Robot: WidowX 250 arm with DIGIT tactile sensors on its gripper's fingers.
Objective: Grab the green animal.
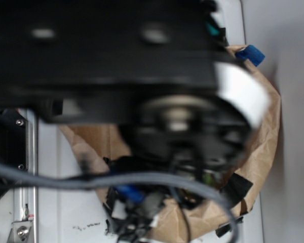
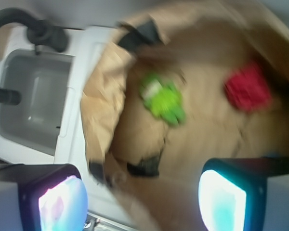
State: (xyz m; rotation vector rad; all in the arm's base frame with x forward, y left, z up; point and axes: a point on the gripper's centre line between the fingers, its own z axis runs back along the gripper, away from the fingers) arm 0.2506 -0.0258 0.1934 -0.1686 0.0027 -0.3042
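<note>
My gripper (image 2: 142,202) hangs spread above the brown paper (image 2: 207,139). I'd centre over the green animal (image 2: 163,100), far-left, clear of the red paper ball (image 2: 248,87), then descend.

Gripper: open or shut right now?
Open. In the wrist view the gripper has its two pads far apart with nothing between them; the green animal lies untouched on the brown paper beyond.
</note>
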